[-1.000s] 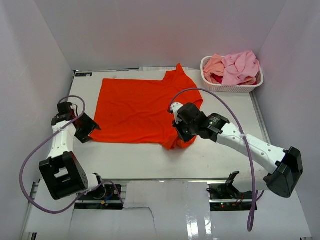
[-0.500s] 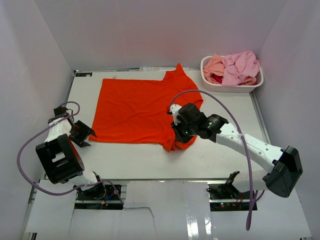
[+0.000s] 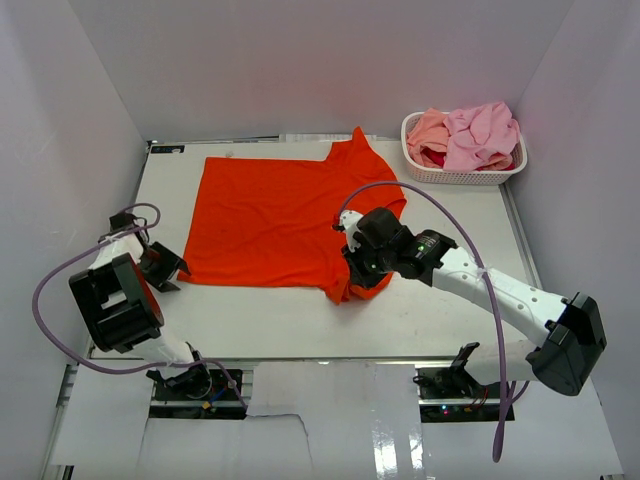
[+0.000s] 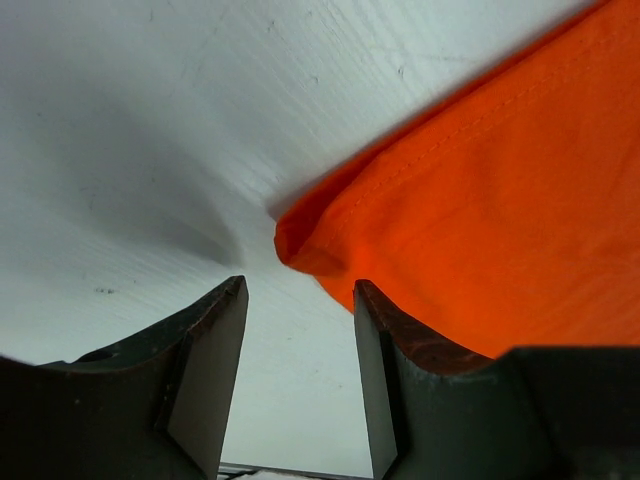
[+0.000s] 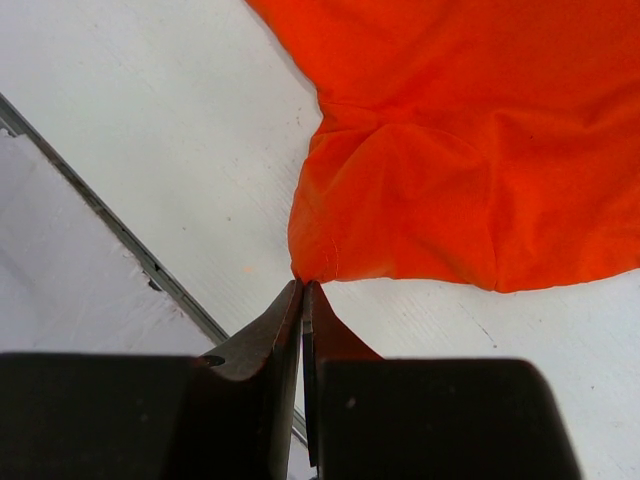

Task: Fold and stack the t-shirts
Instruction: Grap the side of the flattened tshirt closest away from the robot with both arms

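Observation:
A bright orange-red t-shirt [image 3: 270, 215] lies spread flat on the white table, one sleeve pointing toward the back. My right gripper [image 3: 357, 277] is at its near right corner, where the cloth is bunched. In the right wrist view the gripper [image 5: 302, 286] is shut, with the shirt's corner [image 5: 330, 262] pinched at the tips. My left gripper [image 3: 163, 268] sits low at the shirt's near left corner. It is open in the left wrist view [image 4: 299, 288], and the cloth's corner [image 4: 310, 240] lies just ahead of the gap, untouched. More t-shirts, pink [image 3: 482, 128], salmon [image 3: 428, 128] and dark red [image 3: 432, 157], are heaped in a basket.
The white perforated basket [image 3: 462, 176] stands at the back right corner of the table. White walls close in the left, back and right sides. A metal rail [image 5: 110, 225] runs along the table's near edge by the right gripper.
The left arm has swung back and its gripper has dropped toward the shirt's near left corner, with its jaws narrowing. The right gripper has shifted slightly, still holding the shirt's corner.

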`<state>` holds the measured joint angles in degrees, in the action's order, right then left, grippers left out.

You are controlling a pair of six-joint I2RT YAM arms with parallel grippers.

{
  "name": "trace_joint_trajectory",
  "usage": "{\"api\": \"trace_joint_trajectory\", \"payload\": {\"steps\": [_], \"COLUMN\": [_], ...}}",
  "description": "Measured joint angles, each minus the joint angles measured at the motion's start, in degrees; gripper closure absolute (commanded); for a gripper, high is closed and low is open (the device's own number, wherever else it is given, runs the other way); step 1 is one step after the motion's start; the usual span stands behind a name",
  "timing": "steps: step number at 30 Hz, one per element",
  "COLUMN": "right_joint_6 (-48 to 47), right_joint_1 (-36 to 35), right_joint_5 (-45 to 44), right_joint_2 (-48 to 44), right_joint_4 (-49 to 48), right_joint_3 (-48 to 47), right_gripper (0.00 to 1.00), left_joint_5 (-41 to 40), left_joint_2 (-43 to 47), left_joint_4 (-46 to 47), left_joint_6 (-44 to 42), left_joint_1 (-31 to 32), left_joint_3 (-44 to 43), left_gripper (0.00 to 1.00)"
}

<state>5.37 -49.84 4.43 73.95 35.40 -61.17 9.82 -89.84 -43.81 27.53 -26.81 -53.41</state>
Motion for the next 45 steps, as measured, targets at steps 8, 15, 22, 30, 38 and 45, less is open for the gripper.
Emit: {"api": "trace_joint_trajectory", "payload": {"steps": [8, 15, 22, 30, 38, 45], "right_joint_6": [0.0, 0.0, 0.0, 0.7, 2.0, 2.7], "right_joint_1": [0.0, 0.0, 0.0, 1.7, 5.7, 6.8], "right_joint_5": [0.3, 0.3, 0.2, -1.1, -1.9, -3.1], "right_joint_2": [0.0, 0.0, 0.0, 0.0, 0.0, 0.9], "right_joint_4": [0.0, 0.0, 0.0, 0.4, 0.8, 1.1], "right_joint_3": [0.1, 0.1, 0.1, 0.1, 0.1, 0.1], "right_gripper": [0.92, 0.92, 0.92, 0.92, 0.92, 0.92], "left_joint_5": [-0.3, -0.4, -0.3, 1.5, 4.3, 8.8], "left_joint_2": [-3.4, -3.8, -4.4, -4.3, 0.2, 6.4], "left_joint_4": [2.3, 3.7, 5.3, 6.3, 6.3, 6.3], "left_joint_6": [0.4, 0.6, 0.4, 0.1, -0.5, -0.7], "left_joint_1": [0.0, 0.0, 0.0, 0.0, -0.1, -0.1], "left_joint_3": [-0.3, -0.6, -0.5, -0.1, 0.2, 0.0], "left_gripper": [0.44, 0.56, 0.80, 1.00, 1.00, 1.00]}}
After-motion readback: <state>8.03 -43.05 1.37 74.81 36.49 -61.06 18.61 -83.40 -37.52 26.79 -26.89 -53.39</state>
